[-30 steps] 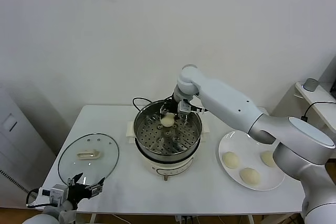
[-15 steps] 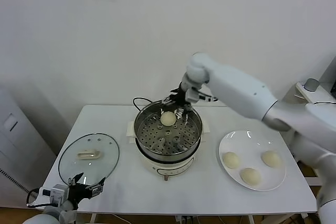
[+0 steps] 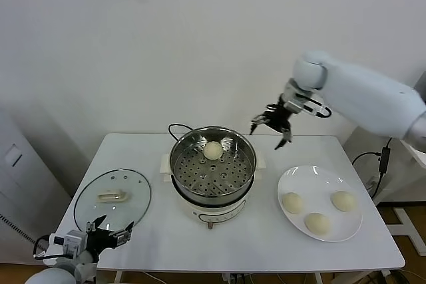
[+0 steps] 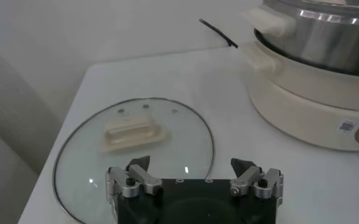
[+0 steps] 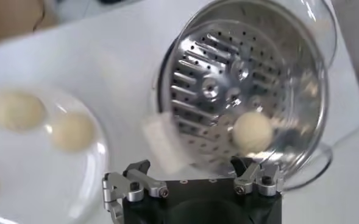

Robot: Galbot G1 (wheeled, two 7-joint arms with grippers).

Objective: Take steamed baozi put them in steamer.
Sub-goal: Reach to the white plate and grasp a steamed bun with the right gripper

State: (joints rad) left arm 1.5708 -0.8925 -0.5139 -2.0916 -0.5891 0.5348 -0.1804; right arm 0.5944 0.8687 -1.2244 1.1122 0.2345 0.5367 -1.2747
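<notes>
Up in the head view, the right gripper (image 3: 273, 129) hangs with fingers apart and empty, at 2 o'clock from the steamer (image 3: 213, 171); one baozi (image 3: 212, 150) sits at the tray's 12 o'clock, and three baozi (image 3: 317, 221) lie on the white plate (image 3: 293, 181). By the left wrist view, the left gripper (image 4: 194, 178) waits with fingers apart over the glass lid (image 4: 133, 149). From the right wrist view, the one bun rests on the holed tray (image 5: 228, 85).

Your worktop (image 3: 266, 244): white, rect. Directly on it L to R: glass lid (image 3: 112, 199), steamer (image 3: 213, 177) at centre, white plate (image 3: 321, 203).
</notes>
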